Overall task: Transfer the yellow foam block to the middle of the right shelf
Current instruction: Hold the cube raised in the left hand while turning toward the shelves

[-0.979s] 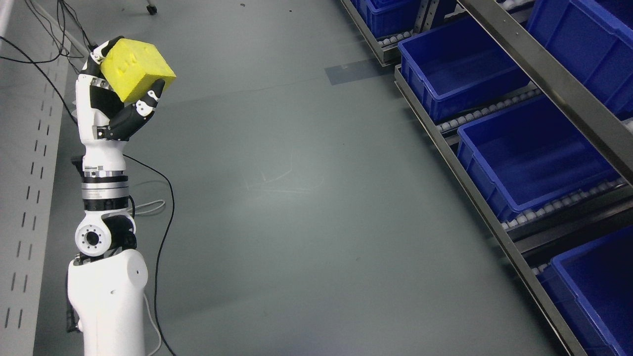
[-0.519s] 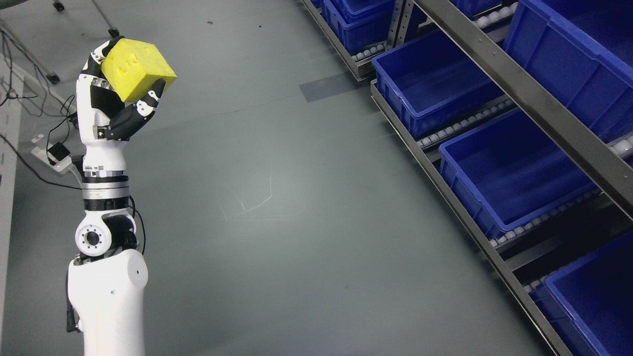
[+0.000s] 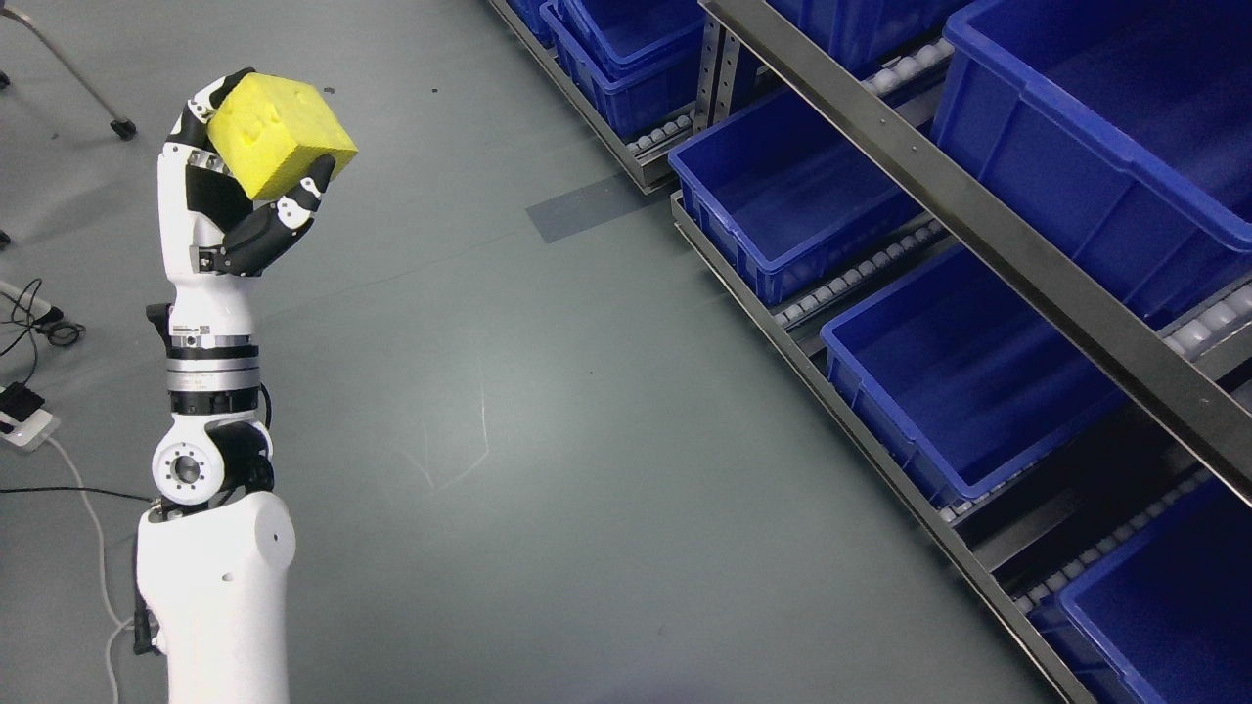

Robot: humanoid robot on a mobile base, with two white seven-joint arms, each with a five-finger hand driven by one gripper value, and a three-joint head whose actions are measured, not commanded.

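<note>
Head view, the only view: left hand (image 3: 240, 181) is raised at the picture's upper left, fingers (image 3: 293, 205) curled around the yellow foam block (image 3: 279, 137). The block sits tilted in the grip, one corner pointing up and right, thumb side under its lower edge and other fingertips behind its far top corner. Clamped on the block, with no visible gap. Right arm isn't in the picture.

The block is up in the air over bare grey floor (image 3: 548, 411), well apart from the shelf (image 3: 978, 235) that runs diagonally down the right side. The shelf holds rows of blue bins (image 3: 939, 362) on roller tracks, at least two tiers showing, split by a dark metal rail. All visible bins look empty. Cables (image 3: 39, 323) and a chair leg with a caster (image 3: 119, 125) lie at the left edge, clear of the arm.

Step in hand, by my read: carrying the block toward the shelf, not yet in reach.

How to do it well:
- Hold the squeeze steady. Foam gives, so over-clamping deforms it and under-clamping lets the tilted block roll out.
- Close in on the shelf before the arm reaches across. A long sideways reach from here looks awkward.
- Which bin counts as "middle" can't be settled from this framing, so confirm the tier once the whole shelf shows.
- Bring the block in over a bin's front lip and under the rail above. That rail is the likely snag point.
- Release low inside the bin.
</note>
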